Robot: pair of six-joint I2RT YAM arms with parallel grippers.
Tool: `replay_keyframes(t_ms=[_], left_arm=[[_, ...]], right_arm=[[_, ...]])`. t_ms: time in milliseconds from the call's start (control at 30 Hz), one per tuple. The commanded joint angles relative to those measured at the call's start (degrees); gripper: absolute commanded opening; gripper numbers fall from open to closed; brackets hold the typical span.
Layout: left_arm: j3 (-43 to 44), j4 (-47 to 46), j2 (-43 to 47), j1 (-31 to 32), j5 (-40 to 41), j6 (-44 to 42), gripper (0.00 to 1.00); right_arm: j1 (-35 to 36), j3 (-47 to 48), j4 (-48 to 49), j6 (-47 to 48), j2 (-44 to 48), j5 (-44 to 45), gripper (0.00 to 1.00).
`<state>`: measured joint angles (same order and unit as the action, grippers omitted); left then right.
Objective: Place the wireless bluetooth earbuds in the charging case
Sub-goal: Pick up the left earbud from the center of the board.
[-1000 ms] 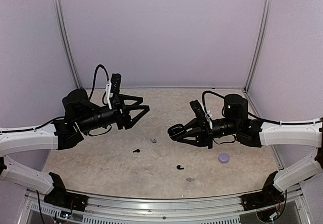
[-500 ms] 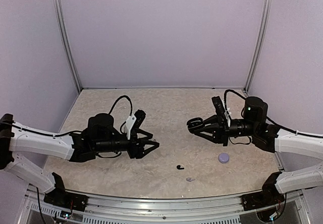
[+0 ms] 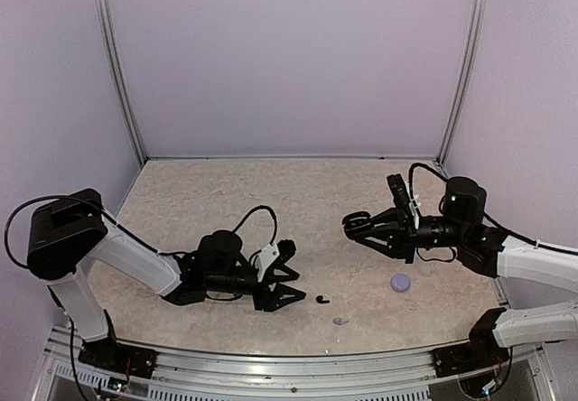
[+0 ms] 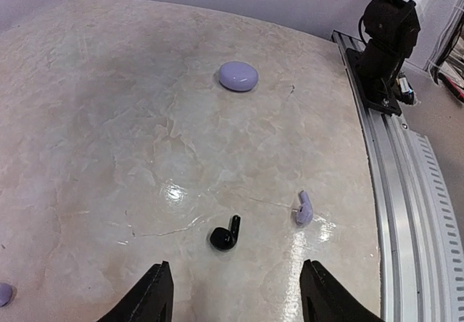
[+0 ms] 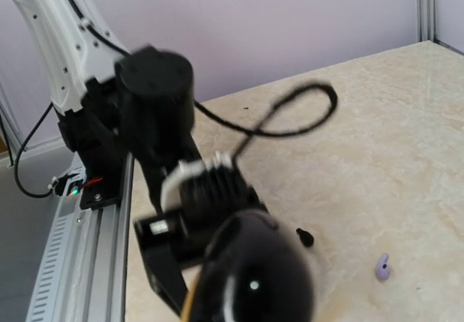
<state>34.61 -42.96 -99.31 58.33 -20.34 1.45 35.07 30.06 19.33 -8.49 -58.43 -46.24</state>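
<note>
We note one black earbud [image 4: 226, 236] lying on the table [image 3: 271, 193] near its front edge. A lavender earbud [image 4: 304, 209] lies just beside it, toward the rail [image 4: 406, 213], and the two do not touch. A second lavender earbud [image 4: 3, 294] shows only as a sliver at the left edge of the left wrist view. The lavender case [image 4: 238, 76], an oval pebble with its lid down, sits farther along the table on the right arm's side, well apart from the buds. The left gripper [image 4: 234, 282] is low over the surface with its jaws spread and nothing between them. The black earbud lies just ahead of the gap between its two fingers [image 4: 156, 296] and clear of both. The left arm [image 3: 135, 256] reaches far out from its base, forearm sloping down from a raised elbow and angled toward the front centre. The right gripper [image 3: 354, 224] is raised above the table, pointing inward toward the middle. Its jaws are pressed on a black case [image 5: 250, 278], which is glossy and rounded; the right wrist view is too blurred there for us to make out more. The tabletop is beige with a marbled pattern, glossy enough to show glare. Plain lavender walls [image 3: 289, 58] with metal corner posts enclose it on three sides.
</note>
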Motion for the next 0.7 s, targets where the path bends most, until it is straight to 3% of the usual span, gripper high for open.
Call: replay_keyframes(t_ms=[0,267,667], left_arm=[[4.3,-4.3,-6.0,0.8,-2.3,-6.4,0.60],[8.1,-2.9,-14.0,1.2,-2.1,-11.2,0.58],[12.7,1.4,-19.3,2.5,0.2,-16.2,0.50]], right_arm=[[-0.8,-0.6,-0.6,-0.5,1.8,0.2,0.06],[-0.9,-1.2,-0.5,-0.6,2.3,0.1,0.06],[-1.1,-1.5,-0.9,-0.3,2.6,0.1,0.06]])
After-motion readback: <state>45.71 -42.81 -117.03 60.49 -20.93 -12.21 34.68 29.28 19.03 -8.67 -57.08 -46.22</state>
